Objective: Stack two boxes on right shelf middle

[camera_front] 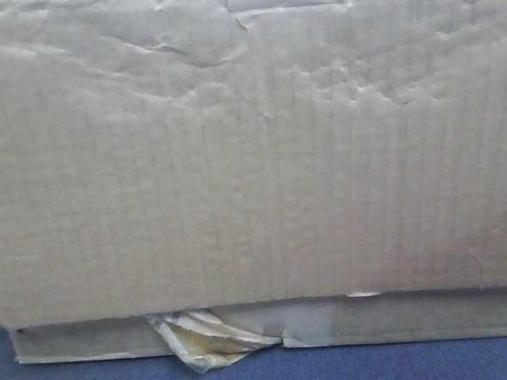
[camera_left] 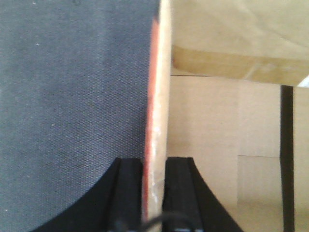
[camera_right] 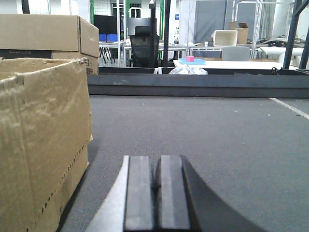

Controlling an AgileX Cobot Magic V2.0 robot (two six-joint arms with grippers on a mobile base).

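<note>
A large creased brown box fills the front view. It rests on a thin flat box with a crumpled yellowish tape scrap at its front edge. My left gripper is shut on the upright edge of a cardboard box wall that has a reddish strip. The box's inside lies to the right of that wall. My right gripper is shut with nothing in it, low over grey carpet, just right of a cardboard box. The shelf is out of view.
Blue-grey carpet lies under the boxes. A further cardboard box stands behind the near one at the left. A dark low rail crosses the back of the carpet, with tables and racks beyond.
</note>
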